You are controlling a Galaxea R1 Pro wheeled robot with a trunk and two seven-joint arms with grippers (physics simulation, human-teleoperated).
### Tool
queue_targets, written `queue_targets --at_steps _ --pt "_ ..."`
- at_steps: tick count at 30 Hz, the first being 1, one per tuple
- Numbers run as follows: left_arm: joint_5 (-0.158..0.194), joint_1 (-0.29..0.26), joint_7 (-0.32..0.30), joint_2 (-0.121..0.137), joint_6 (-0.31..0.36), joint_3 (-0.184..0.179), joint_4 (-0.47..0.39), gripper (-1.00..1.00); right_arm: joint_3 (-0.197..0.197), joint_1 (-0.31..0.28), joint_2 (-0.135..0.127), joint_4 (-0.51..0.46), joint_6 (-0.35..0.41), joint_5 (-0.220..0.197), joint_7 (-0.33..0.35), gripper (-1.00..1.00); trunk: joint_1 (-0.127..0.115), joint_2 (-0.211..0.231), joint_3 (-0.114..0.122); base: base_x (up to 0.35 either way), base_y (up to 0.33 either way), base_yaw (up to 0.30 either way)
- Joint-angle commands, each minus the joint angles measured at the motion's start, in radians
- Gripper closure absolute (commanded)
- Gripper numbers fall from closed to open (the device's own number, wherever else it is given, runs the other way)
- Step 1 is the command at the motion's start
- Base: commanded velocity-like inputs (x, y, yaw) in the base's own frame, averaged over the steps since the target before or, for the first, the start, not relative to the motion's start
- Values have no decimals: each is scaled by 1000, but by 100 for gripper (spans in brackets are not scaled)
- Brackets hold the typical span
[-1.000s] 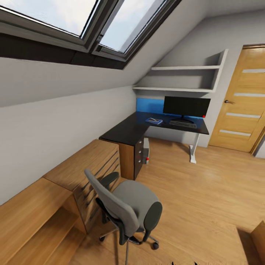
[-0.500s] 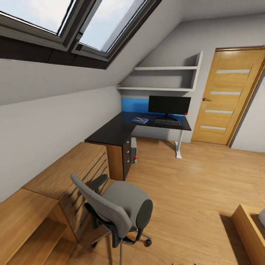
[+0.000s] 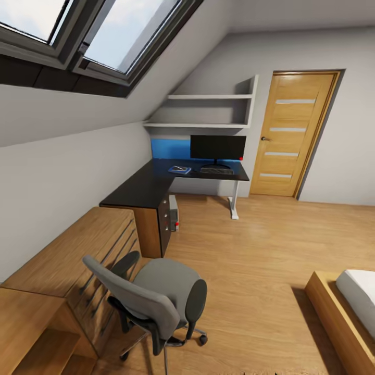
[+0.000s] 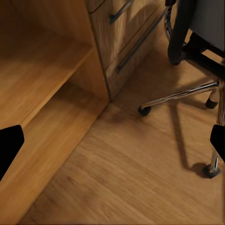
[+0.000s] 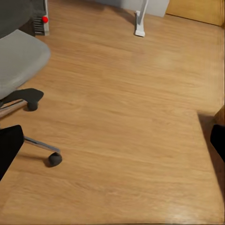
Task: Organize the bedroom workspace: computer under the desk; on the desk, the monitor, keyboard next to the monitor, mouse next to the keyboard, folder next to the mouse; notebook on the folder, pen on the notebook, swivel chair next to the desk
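The head view takes in the whole room: the desk [image 3: 151, 187] runs along the sloped-ceiling wall and turns at the far corner. The monitor [image 3: 217, 147] stands upright at the back edge of the far wing with the keyboard [image 3: 216, 171] just in front of its foot. The folder [image 3: 179, 169] lies flat near the inner corner of the top, beside the keyboard, with something small and pale on it (too small to tell whether notebook or pen). The computer [image 3: 173, 213] stands on the floor under the desk, against the drawer unit [image 3: 163, 224]. The swivel chair [image 3: 156, 294] sits well apart from the desk, close to the wooden dresser [image 3: 91, 260], its seat bare.

The left wrist view shows what the head view cannot: the chair's chrome legs and casters [image 4: 144, 111] on the wood floor just beside the dresser's lower drawers [image 4: 136, 44]. The right wrist view gives the seat edge [image 5: 21, 58], a caster [image 5: 55, 159], the computer's red button [image 5: 45, 19] and the desk's white leg foot [image 5: 139, 28].

Each wrist view has dark fingertips at opposite edges, the left gripper [image 4: 112, 143] and right gripper [image 5: 112, 143] both spread wide, holding and touching nothing.
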Motion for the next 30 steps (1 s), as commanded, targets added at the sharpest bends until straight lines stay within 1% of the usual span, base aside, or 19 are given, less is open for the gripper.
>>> queue_targets --at_steps 1,9,13,19,25,30 --pt "4 -1 6 0 -2 -9 0 -100 8 -1 0 1 -1 -4 -5 -100 1 -2 -2 0 16 -292" --pt "4 -1 6 0 -2 -9 0 -100 9 -1 1 1 5 -5 -6 -100 1 -2 -5 0 13 -283" --pt "4 -1 6 0 -2 -9 0 -100 10 -1 2 2 6 -5 -5 -100 1 -2 -8 -40 164 -173" --pt "4 -1 5 0 -2 -9 0 -100 11 -1 2 2 6 -4 -5 -100 1 -2 -9 -90 265 -52" --pt "4 -1 5 0 -2 -9 0 -100 11 -1 2 3 6 -4 -5 -100 1 -2 -10 -33 136 -9" --pt "4 -1 5 0 -2 -9 0 -100 11 -1 2 3 6 -4 -5 -100 1 -2 -10 -3 221 -1"
